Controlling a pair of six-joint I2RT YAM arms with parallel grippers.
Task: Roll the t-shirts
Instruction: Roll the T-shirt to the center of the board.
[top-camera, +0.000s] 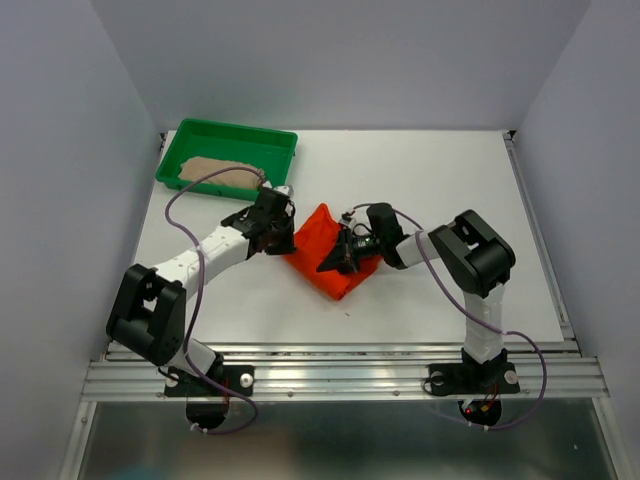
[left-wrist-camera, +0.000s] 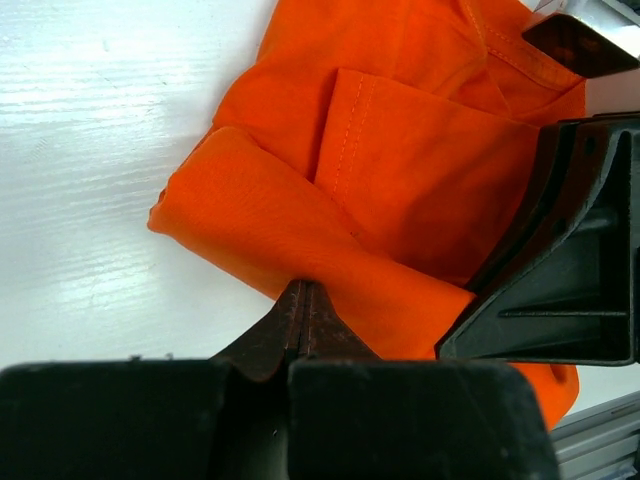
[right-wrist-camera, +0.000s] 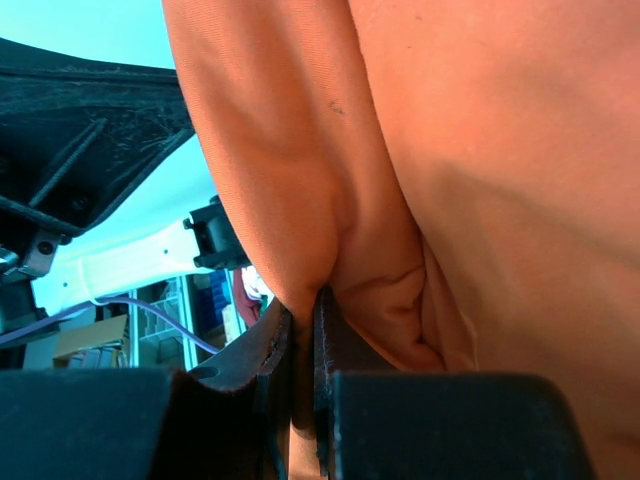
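Two t-shirts, one tray, two grippers on a white table (top-camera: 450, 180), entered left to right. Item: green tray (top-camera: 250, 150), far left corner of the table, holding the beige-tan t-shirt (top-camera: 215, 172), which lies rolled up along its near side. Item: my left gripper (top-camera: 282, 240), just near of the tray's right end, fingers pressed fully together, tips against a folded edge of the orange-red t-shirt (top-camera: 312, 245); whether any cloth sits between them I cannot tell. Item: orange-red t-shirt, folded in layers, mid-table between my two grippers. Item: my right gripper (top-camera: 336, 260), on the shirt's right side, clenched on a pinch of its cloth that runs down between the fingers.
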